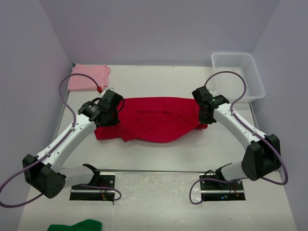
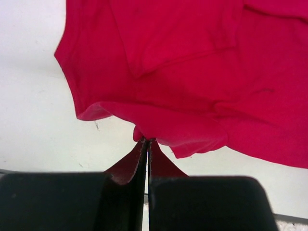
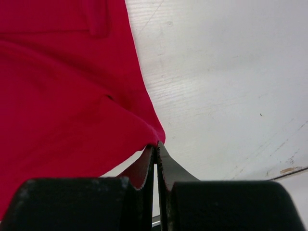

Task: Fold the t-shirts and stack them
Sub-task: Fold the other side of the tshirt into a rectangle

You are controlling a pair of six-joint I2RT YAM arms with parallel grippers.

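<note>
The crimson red t-shirt (image 1: 159, 120) lies half folded across the middle of the table, its near part doubled over. My left gripper (image 1: 114, 114) is shut on a pinch of the shirt's left edge, with red cloth (image 2: 192, 72) bunched right at the tips of that left gripper (image 2: 147, 140). My right gripper (image 1: 204, 119) is shut on the shirt's right edge, where a corner of the red shirt (image 3: 62, 96) sits between the tips of that right gripper (image 3: 156, 144). The pale pink t-shirt (image 1: 89, 77) lies folded flat at the back left corner.
A white mesh basket (image 1: 239, 74) stands at the back right against the wall. A green cloth (image 1: 77, 225) lies at the near left edge. Walls close in the table on the left, back and right.
</note>
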